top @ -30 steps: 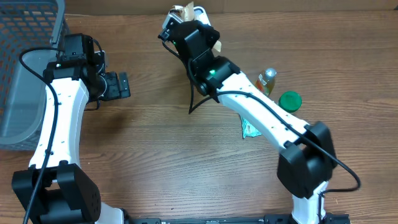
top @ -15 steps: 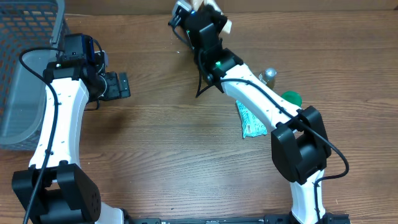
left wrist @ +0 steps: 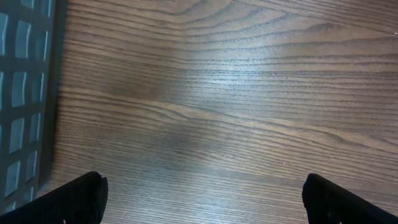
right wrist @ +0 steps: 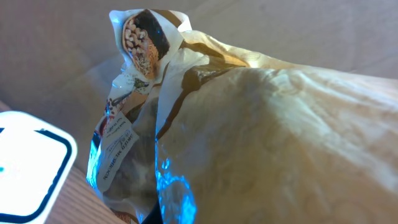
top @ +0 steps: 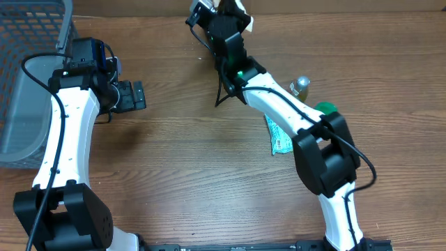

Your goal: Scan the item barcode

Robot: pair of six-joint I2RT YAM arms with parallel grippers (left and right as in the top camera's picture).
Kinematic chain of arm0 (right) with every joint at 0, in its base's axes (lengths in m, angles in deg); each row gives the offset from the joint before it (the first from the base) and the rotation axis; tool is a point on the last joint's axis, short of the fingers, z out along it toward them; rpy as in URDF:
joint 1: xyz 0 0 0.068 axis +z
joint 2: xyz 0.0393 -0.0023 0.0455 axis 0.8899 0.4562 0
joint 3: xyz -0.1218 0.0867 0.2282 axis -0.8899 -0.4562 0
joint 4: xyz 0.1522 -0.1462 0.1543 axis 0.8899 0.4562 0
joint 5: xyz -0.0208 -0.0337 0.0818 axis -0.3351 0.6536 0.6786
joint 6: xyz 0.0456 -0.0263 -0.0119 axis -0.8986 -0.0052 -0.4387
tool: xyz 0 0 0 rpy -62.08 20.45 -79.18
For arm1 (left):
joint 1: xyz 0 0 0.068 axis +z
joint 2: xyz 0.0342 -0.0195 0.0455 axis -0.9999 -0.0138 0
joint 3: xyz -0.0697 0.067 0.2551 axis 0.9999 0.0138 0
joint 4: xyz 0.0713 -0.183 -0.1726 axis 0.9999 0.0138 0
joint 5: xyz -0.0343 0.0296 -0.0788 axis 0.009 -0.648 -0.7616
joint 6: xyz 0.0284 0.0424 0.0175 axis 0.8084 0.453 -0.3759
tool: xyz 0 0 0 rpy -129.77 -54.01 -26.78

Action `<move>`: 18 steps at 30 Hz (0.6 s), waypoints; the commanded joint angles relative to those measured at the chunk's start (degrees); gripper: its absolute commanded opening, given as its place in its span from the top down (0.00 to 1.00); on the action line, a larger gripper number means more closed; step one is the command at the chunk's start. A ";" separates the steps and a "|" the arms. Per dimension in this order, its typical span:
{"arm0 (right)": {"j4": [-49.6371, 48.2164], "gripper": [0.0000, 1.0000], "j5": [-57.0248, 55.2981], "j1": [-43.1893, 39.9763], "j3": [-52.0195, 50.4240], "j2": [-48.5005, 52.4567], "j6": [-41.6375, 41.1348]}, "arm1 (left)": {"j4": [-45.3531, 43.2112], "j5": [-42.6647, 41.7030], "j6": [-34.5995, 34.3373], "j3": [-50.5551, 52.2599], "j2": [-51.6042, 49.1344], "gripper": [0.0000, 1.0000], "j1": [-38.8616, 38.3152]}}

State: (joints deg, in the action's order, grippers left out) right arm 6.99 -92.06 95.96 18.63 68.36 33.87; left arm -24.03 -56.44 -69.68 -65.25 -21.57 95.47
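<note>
The snack bag [right wrist: 249, 124], a crinkled tan and white pouch with a printed label, hangs at the far edge of the table [top: 195, 167], a little right of the middle. The right gripper [top: 228, 15] is clamped on it. The bag sits just beside a white, dark-outlined scanner [right wrist: 28, 168], and a blue glow falls on the foil low on its face. I judge this to be the scanner's light, so the bag is already being presented. Whether the barcode itself faces the beam cannot be told, and no sign of a finished read shows. What seems left is getting the code read, then setting the bag down. A teal packet [top: 279, 139], a small bottle [top: 300, 87] and a green lid [top: 327, 107] lie toward the right edge. The left gripper [left wrist: 205, 199] hovers with jaws wide and empty near the left edge, beside a grey basket [top: 28, 70].
</note>
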 commanded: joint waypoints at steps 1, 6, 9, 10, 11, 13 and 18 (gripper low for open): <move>-2.27 0.96 -1.20 0.17 1.05 2.25 -0.35 | -0.17 -0.66 0.66 -0.68 0.22 0.01 0.09; -3.48 0.96 -0.59 0.09 1.05 4.44 -0.35 | -0.17 -0.66 0.66 -0.68 0.22 0.00 0.09; -3.85 0.96 0.35 -0.33 1.05 4.63 -0.35 | -0.17 -0.66 0.66 -0.68 0.22 0.00 0.09; -4.11 0.96 0.79 -0.55 1.05 4.63 -0.35 | -0.17 -0.66 0.66 -0.68 0.22 0.01 0.09; -4.44 0.96 1.16 -0.74 1.05 4.63 -0.35 | -0.17 -0.66 0.66 -0.68 0.22 0.00 0.09; -4.55 0.96 1.62 -1.05 1.05 4.63 -0.39 | -0.17 -0.66 0.66 -0.68 0.22 0.00 0.09; -4.44 0.96 2.89 -1.11 1.05 4.72 -0.37 | -0.17 -0.66 0.66 -0.68 0.22 0.00 0.09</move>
State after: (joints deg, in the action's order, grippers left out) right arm 3.30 -90.64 95.28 18.63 73.21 33.90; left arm -24.01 -56.44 -69.68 -65.25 -21.55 95.47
